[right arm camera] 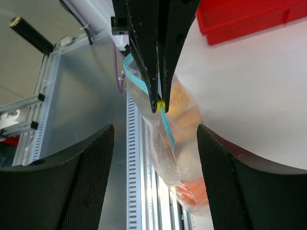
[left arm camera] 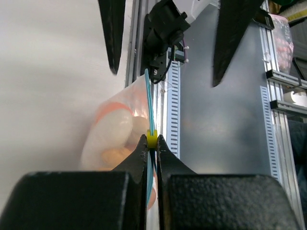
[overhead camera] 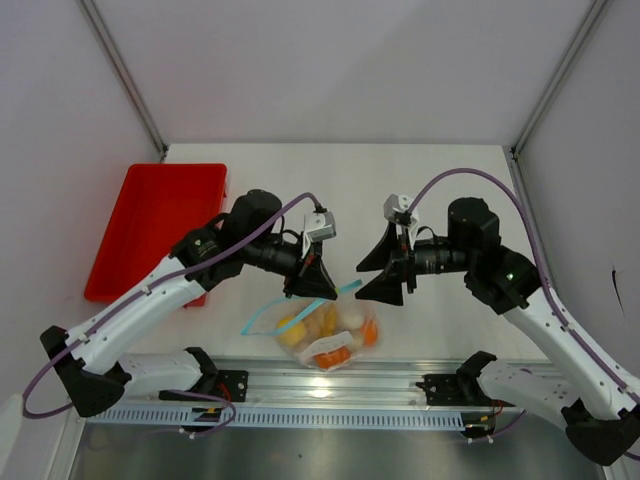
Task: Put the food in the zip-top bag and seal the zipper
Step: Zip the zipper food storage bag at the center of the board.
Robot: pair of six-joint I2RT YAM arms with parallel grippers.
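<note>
The clear zip-top bag hangs near the table's front edge with the food inside, orange, yellow and white pieces. Its blue-teal zipper runs along the top edge. My left gripper is shut on the zipper's yellow slider, with the strip running between the fingers. It holds the bag up by that edge. My right gripper is open and empty, just right of the bag. Its wrist view shows the bag, the zipper and the slider between its spread fingers.
A red tray lies at the back left of the table. A metal rail with the arm bases runs along the near edge, right under the bag. White walls close in the table on three sides.
</note>
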